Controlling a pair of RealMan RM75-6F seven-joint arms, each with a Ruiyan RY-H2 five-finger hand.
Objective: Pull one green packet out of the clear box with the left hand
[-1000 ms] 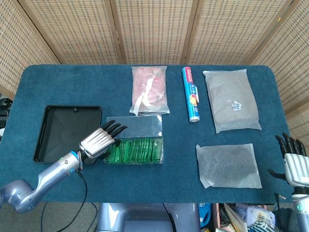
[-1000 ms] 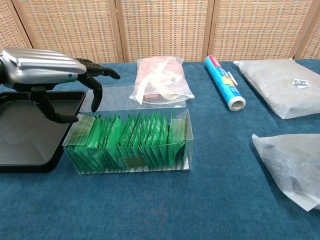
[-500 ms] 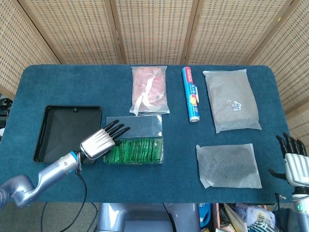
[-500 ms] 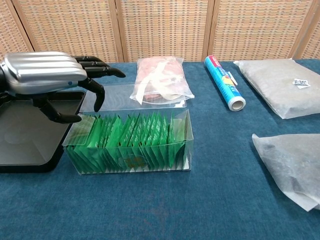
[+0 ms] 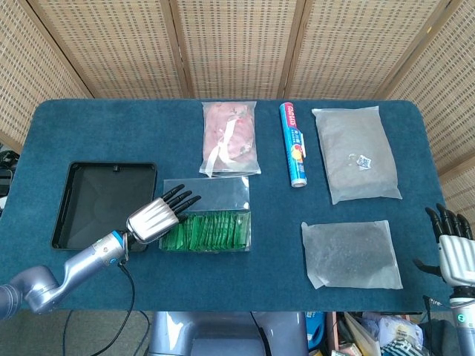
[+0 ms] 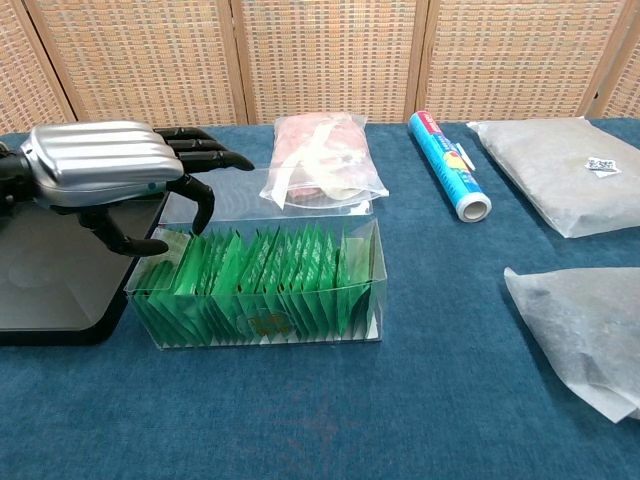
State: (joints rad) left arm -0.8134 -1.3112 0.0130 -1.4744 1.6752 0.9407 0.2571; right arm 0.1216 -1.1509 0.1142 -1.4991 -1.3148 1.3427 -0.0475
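1. Since the earlier frames, the left robot hand (image 6: 105, 172) has slid a little rightward, further over the left end of the clear box (image 6: 262, 283); nothing else has shifted.
2. Its fingers (image 6: 205, 160) are spread and slightly curled, holding nothing, above the box's left end in the chest view.
3. The clear box sits at lower centre of the head view, its lid (image 5: 215, 194) folded back flat on the bench (image 5: 96, 126), and it holds an upright row of green packets (image 6: 255, 272), all inside.
4. A black tray (image 5: 93, 200) lies just left of the box.
5. The right robot hand (image 5: 453, 248) rests at the lower right edge of the head view, fingers apart and holding nothing.
6. Beyond the box lie a pink bag (image 5: 231, 138), a blue roll (image 5: 294, 144) and a grey bag (image 5: 355, 152); another bag (image 5: 350, 254) lies lower right.
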